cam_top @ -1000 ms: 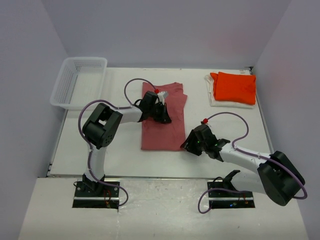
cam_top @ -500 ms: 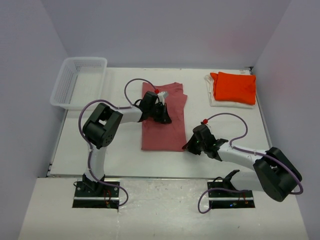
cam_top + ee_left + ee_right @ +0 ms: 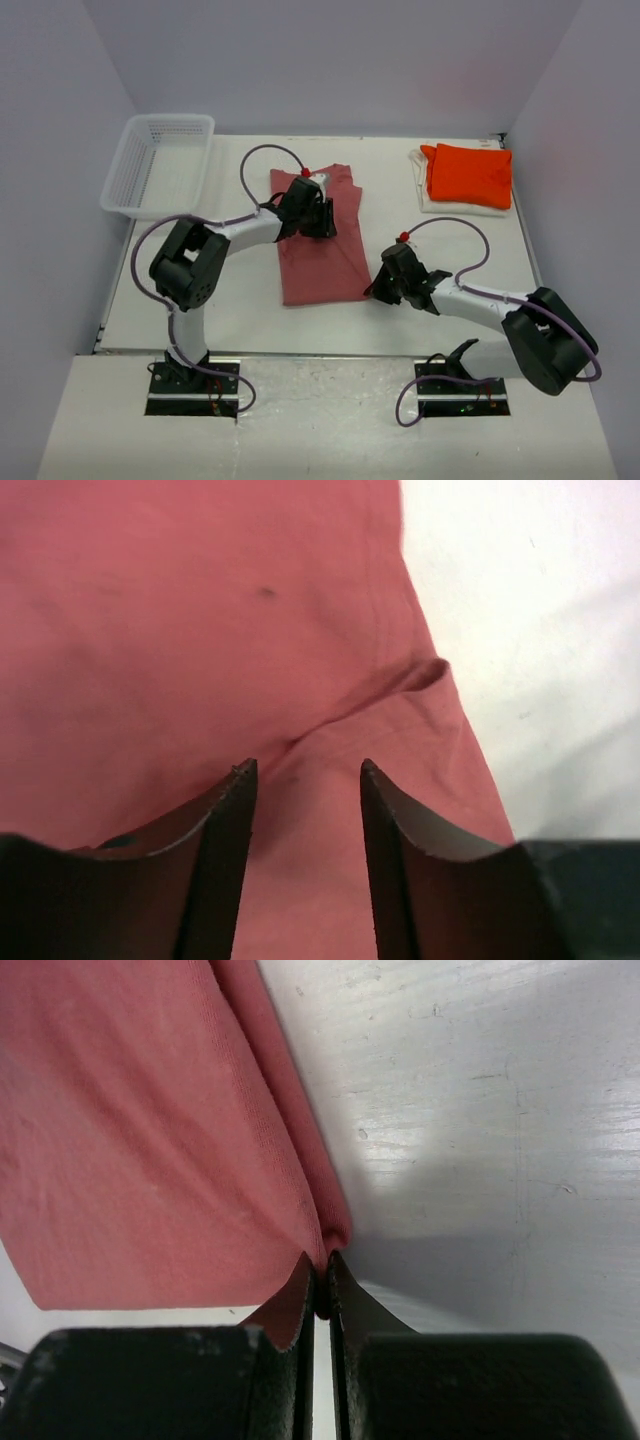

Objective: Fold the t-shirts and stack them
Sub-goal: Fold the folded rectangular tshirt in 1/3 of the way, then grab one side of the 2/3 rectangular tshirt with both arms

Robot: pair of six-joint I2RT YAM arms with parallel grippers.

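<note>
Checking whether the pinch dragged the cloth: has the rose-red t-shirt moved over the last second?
Yes. The far end of the rose-red t-shirt has swung left, toward the white basket; its near edge has barely shifted.

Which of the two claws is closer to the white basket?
Left. The left gripper is open above the red shirt, right of the basket; the right gripper pinches that shirt's near right corner, farther away.

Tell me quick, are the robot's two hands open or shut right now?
Left gripper: open, over the rose-red t-shirt, holding nothing.
Right gripper: shut, pinching the same t-shirt's corner.
</note>
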